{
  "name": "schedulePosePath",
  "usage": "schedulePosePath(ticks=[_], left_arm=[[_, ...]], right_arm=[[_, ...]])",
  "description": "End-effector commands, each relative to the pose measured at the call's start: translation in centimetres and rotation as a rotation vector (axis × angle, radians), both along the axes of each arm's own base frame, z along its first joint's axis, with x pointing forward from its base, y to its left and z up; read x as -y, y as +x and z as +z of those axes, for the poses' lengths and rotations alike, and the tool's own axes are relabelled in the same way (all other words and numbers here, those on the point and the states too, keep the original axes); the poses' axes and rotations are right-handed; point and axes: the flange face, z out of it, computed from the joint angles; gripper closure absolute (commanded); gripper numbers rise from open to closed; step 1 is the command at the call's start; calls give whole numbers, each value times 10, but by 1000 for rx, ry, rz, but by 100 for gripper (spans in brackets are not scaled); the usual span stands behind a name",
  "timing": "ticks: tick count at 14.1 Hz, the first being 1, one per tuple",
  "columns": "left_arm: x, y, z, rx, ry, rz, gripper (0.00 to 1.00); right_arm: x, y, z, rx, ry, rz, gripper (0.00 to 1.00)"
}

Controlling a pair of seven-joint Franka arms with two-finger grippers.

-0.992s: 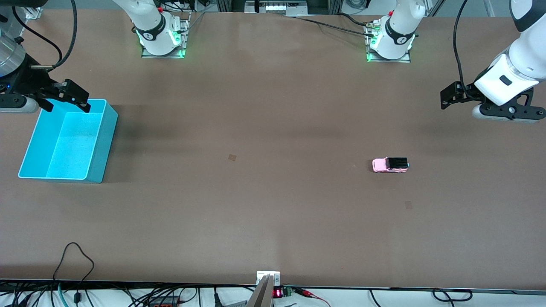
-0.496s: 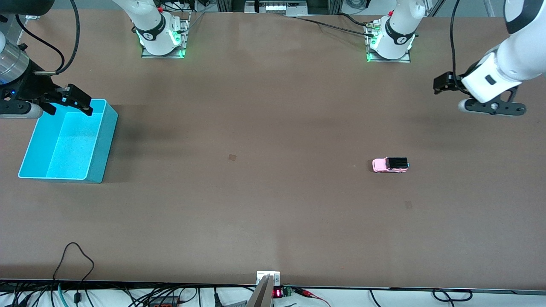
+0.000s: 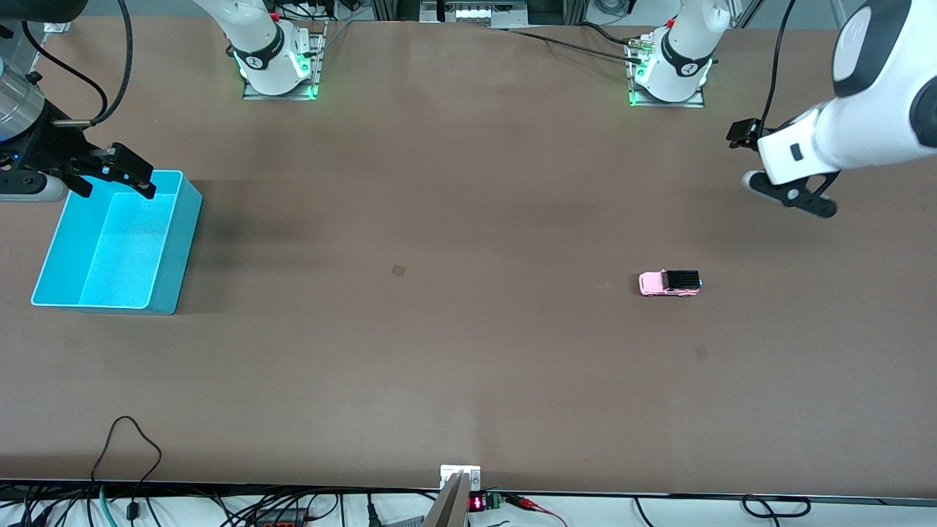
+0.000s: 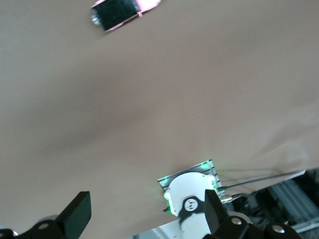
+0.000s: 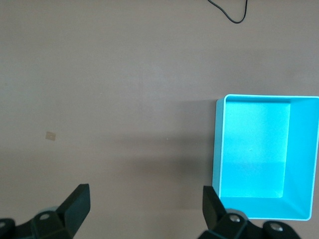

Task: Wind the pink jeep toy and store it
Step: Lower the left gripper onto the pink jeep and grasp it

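Note:
The pink jeep toy (image 3: 670, 283) stands on its wheels on the brown table, toward the left arm's end; its black roof panel also shows in the left wrist view (image 4: 122, 11). My left gripper (image 3: 741, 133) is open and empty, up over bare table well apart from the jeep; its fingertips (image 4: 77, 215) stand wide apart. The turquoise bin (image 3: 187, 219) sits empty at the right arm's end. My right gripper (image 3: 113, 181) is open and empty, over the bin's rim (image 5: 219, 149) on the side toward the robots' bases.
The two arm bases (image 3: 278, 69) (image 3: 670, 73) stand at the table's edge farthest from the camera. Small tape marks (image 3: 398, 270) (image 3: 700, 352) lie on the table. A black cable (image 3: 132, 439) loops at the edge nearest the camera.
The left arm has swung and tilted, carrying its gripper toward the bases and a little toward the table's middle. The right gripper has barely shifted. The jeep has not moved.

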Motion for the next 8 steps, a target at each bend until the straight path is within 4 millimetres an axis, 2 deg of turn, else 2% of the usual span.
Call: schedulePosePath(ticks=[1,3,6,8], left_arm=[[-6,23,-28,-7,-117,-196,0],[-23,44,-66,7,-197,-335,0],[-23,71,-115,85,-289,-596,0],[-19,72,-149,147,-304,-705,0]], right_arm=[[2,1,6,7,3,6,0],[4,0,5,4,3,3,0],[3,0,5,5,0,4,0],[4,1,4,3,0,3,0]])
